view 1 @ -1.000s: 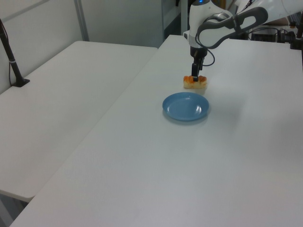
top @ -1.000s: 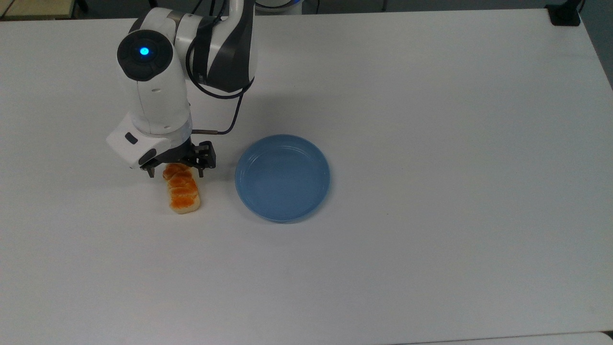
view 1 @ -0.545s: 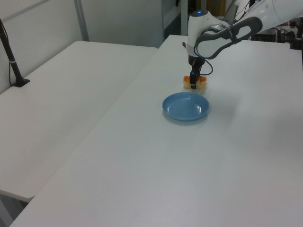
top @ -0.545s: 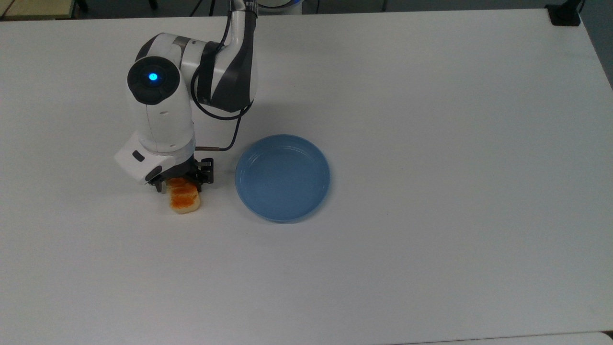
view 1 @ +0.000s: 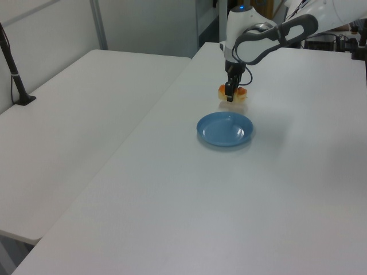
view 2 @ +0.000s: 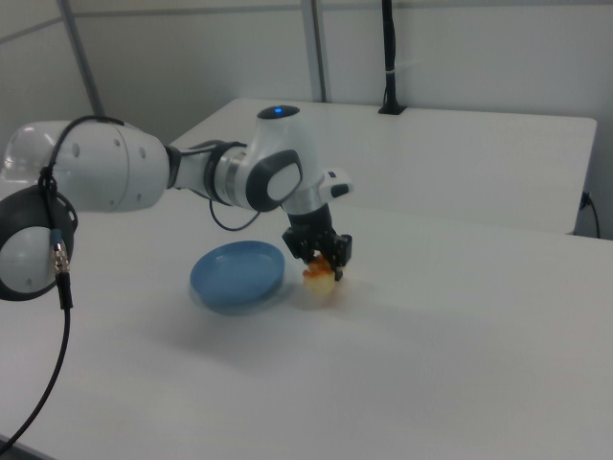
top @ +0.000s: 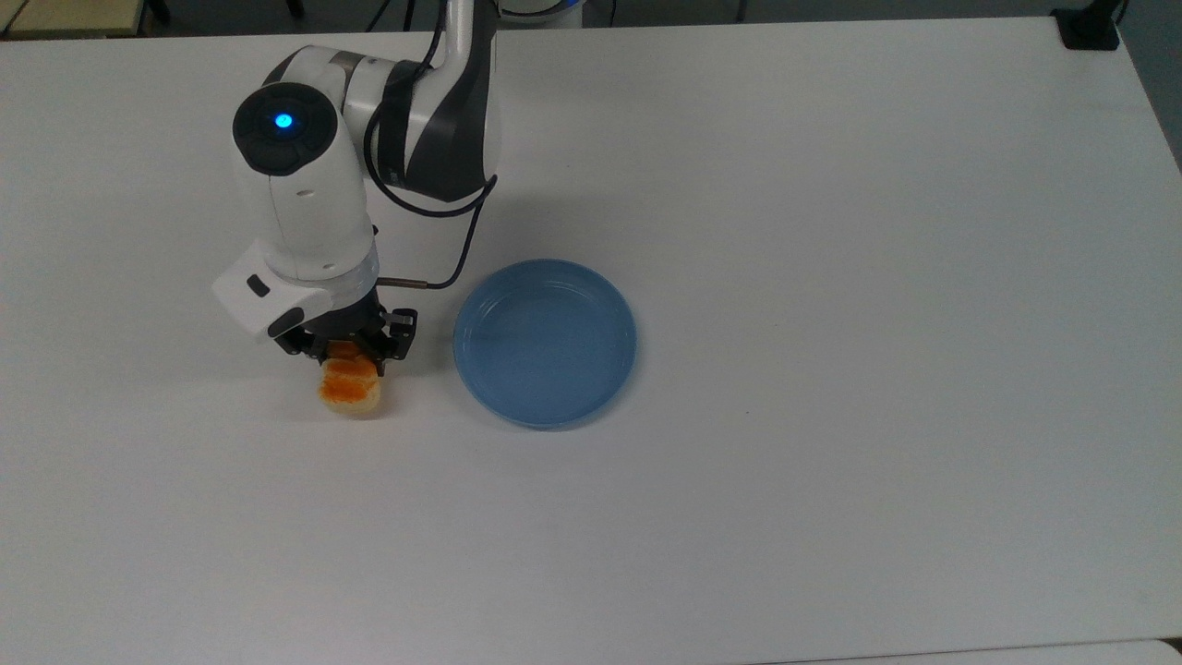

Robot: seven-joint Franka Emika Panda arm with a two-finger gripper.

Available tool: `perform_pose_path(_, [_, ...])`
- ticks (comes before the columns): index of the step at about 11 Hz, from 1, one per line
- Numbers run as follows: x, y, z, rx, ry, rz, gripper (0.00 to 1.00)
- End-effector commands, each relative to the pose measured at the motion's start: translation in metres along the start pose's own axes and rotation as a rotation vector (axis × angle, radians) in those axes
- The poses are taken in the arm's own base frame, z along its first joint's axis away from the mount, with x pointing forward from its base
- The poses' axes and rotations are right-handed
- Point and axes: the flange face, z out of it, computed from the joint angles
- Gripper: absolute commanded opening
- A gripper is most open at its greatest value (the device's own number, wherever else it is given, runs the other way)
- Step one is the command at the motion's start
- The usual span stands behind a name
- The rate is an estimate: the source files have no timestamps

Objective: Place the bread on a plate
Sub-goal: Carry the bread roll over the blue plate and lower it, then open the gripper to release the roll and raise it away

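My gripper (top: 345, 360) is shut on the bread (top: 349, 388), a small loaf with orange-brown glazed bumps and pale sides. The loaf hangs a little above the white table, its near end sticking out below the fingers. In the left view the bread (view 1: 234, 93) floats just beyond the plate (view 1: 225, 129), held by the gripper (view 1: 229, 95). The light blue round plate (top: 545, 342) lies empty to the top view's right of the bread, about a hand's width away. In the right view the bread (view 2: 321, 274) hangs beside the plate (view 2: 237, 276), under the gripper (view 2: 324, 259).
A black clamp (top: 1090, 28) sits on the table's far right corner in the top view. In the left view a second white table (view 1: 74, 114) stands on the left with a black post (view 1: 14, 74). A black pole (view 2: 388, 57) rises behind the far table in the right view.
The gripper came down over the bread, shut on it and lifted it off the table. The plate has not moved.
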Motion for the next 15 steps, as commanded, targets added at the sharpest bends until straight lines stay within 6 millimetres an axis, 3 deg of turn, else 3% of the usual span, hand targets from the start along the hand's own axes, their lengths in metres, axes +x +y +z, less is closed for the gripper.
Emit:
perform_pose_path(1, [-0.008,-0.063,-0.045,0.04,-0.033,-0.02,0.54])
perform_pose_path(3, [-0.01,-0.115,-0.045,0.049,-0.064,-0.03,0.54])
perform_pose_path(5, [-0.019,-0.167,-0.03,0.046,-0.084,-0.064,0.55])
perform_pose_path(6, [-0.021,-0.185,-0.023,0.043,-0.082,-0.075,0.57])
perform_pose_path(7, [-0.021,-0.19,-0.016,0.042,-0.077,-0.067,0.59])
perform_pose_path(9, [-0.021,-0.192,-0.015,0.043,-0.065,-0.057,0.77])
perform_pose_path(10, [-0.02,-0.193,-0.022,0.046,-0.059,-0.052,1.0])
perform_pose_path(12, [-0.02,-0.184,-0.056,0.054,-0.039,-0.041,1.0])
perform_pose_path(13, [-0.023,-0.178,-0.086,0.058,-0.034,-0.037,1.0])
perform_pose_path(15, [-0.039,-0.16,-0.169,0.064,-0.051,-0.022,1.0])
